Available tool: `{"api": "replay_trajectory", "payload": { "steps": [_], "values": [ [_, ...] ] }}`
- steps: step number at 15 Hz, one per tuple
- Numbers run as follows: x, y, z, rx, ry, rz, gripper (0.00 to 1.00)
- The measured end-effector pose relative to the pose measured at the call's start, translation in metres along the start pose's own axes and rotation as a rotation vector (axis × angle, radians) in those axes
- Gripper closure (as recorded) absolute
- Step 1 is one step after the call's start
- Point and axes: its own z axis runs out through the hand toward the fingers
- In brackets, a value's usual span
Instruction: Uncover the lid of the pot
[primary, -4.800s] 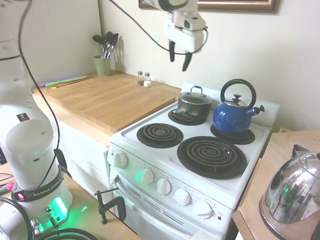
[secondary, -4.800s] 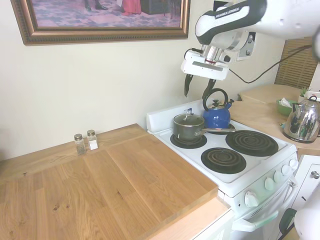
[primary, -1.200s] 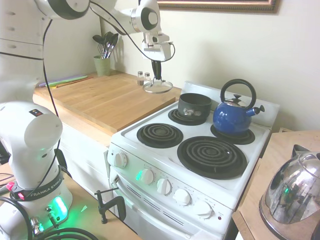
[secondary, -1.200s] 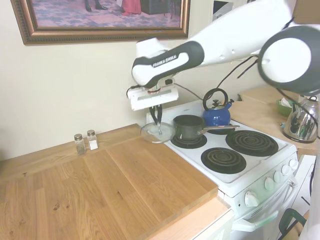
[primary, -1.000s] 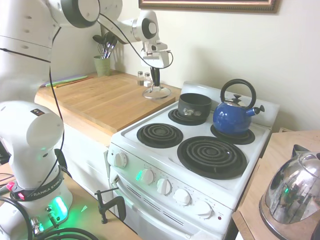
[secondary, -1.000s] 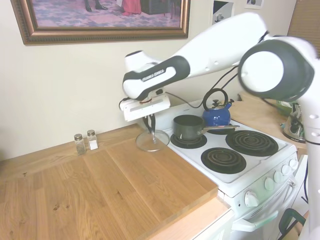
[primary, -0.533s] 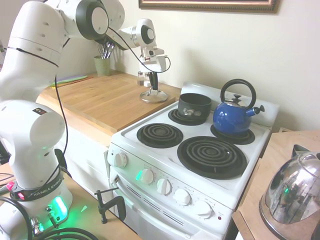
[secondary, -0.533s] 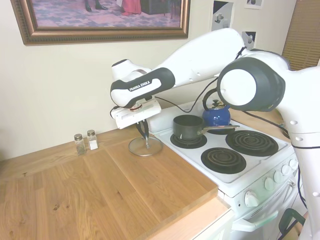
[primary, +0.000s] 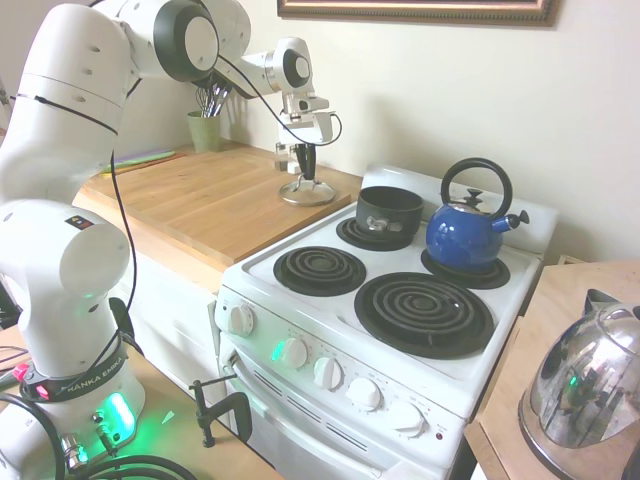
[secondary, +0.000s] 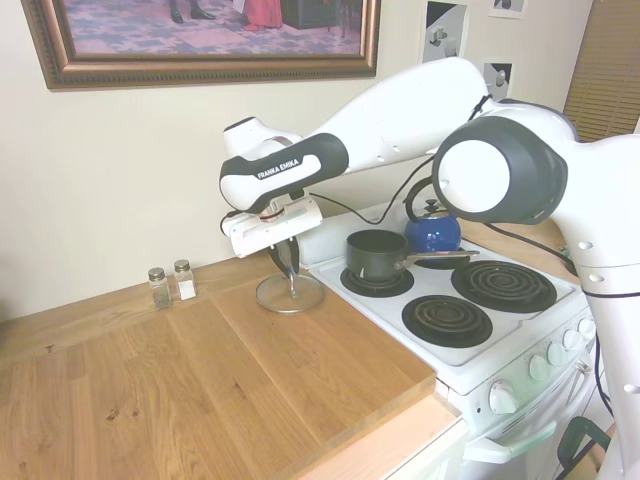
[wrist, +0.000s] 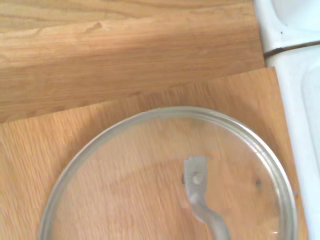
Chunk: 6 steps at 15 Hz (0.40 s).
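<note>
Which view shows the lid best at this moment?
The wrist view: the lid fills it, with rim and handle base sharp against the wooden counter. Both exterior views show it small and flat on the counter beside the stove, under the gripper.

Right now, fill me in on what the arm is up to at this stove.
The white arm has taken the glass lid off the pot and set it down flat on the wooden countertop, just beside the stove. The pincer is right over the lid's handle; whether it has let go is hard to tell. The pot sits open on the back burner, next to the blue kettle. The salt and pepper shakers stand by the wall.
</note>
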Motion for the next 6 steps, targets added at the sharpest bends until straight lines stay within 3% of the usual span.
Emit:
{"api": "replay_trajectory", "payload": {
  "steps": [6],
  "values": [
    [0.011,0.007,-0.022,0.047,-0.045,-0.04,0.0]
  ]
}}
